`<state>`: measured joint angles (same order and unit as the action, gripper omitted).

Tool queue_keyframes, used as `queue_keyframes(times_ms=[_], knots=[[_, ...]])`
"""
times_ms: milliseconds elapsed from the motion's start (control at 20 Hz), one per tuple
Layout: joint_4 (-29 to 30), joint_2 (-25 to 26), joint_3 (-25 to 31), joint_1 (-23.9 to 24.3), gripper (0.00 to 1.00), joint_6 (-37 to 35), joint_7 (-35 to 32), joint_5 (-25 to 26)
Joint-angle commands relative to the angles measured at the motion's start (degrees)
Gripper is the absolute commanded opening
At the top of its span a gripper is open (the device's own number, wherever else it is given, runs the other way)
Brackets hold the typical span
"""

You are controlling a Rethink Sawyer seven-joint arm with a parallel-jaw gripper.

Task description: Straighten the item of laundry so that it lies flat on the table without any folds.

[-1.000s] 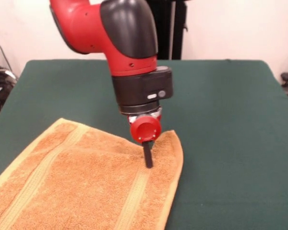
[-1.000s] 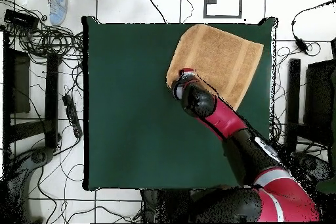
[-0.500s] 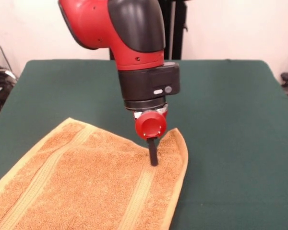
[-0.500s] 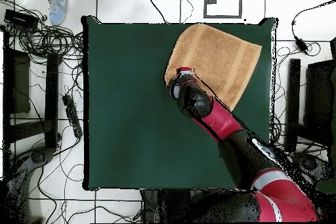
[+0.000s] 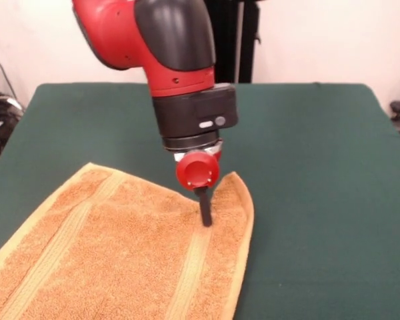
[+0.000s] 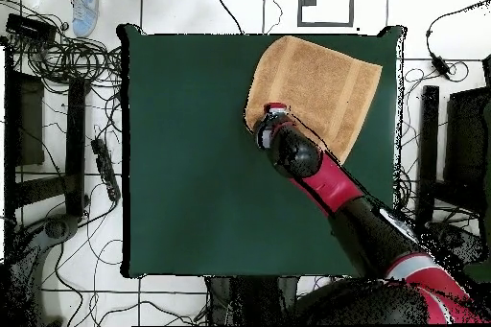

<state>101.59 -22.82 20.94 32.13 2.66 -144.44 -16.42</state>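
The item of laundry (image 5: 120,253) is an orange-tan towel with ribbed bands, lying on the green table (image 5: 320,167) at the lower left of the front view. Its far right corner looks rounded and slightly raised. My gripper (image 5: 205,221) points down at a slant onto that corner, just inside the ribbed band, and its black fingers show as one narrow bar touching the cloth. In the overhead view the towel (image 6: 321,79) lies near the table's (image 6: 192,151) top right, with the gripper (image 6: 271,112) at its lower left corner.
The towel reaches close to the table's edge (image 6: 326,35) in the overhead view. Cables (image 6: 58,55) and equipment lie on the floor on both sides of the table. A shoe (image 6: 86,7) shows at the top left.
The gripper swung slightly right and then back left in the front view, and the towel's corner shifted along with it. The rest of the towel barely moved.
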Motion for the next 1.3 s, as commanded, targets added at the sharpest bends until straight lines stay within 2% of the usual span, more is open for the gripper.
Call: queue_keyframes(times_ms=[50, 500, 900, 1100, 1300], knots=[[2.28, 5.18, 4.59, 4.95, 0.0, -3.57, -1.26, 5.3], [-0.5, 5.12, 1.64, 11.46, 0.0, -10.48, 4.48, 13.22], [-1.63, 6.17, 2.04, 15.12, 0.0, -12.42, 4.7, 18.59], [-1.29, 6.8, 2.85, 13.88, 0.0, -10.35, 1.31, 18.81], [-0.84, 6.21, 1.26, 10.07, 0.0, -5.7, -3.79, 16.72]])
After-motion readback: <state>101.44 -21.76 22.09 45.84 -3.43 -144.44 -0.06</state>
